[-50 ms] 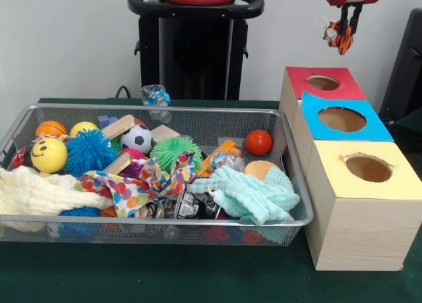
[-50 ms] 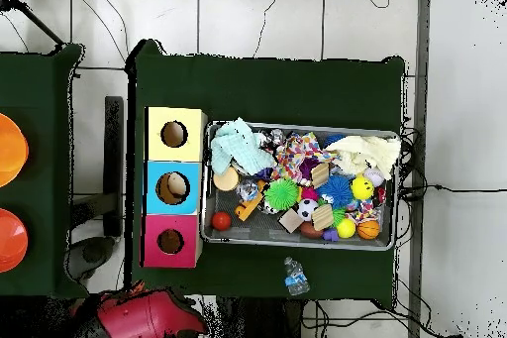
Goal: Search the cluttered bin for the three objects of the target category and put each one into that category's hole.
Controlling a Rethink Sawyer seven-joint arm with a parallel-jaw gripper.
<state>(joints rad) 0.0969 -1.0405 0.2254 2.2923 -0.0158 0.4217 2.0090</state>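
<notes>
At the upper right of the front view, the robot's gripper hangs above the red-topped box, its fingers clasping a small orange and white object. Below it, three wooden boxes stand in a row down the right side, each with a round hole: red, blue and yellow. Left of them, a wire mesh bin holds balls, cloths and wooden blocks. A small plastic bottle lies behind the bin.
</notes>
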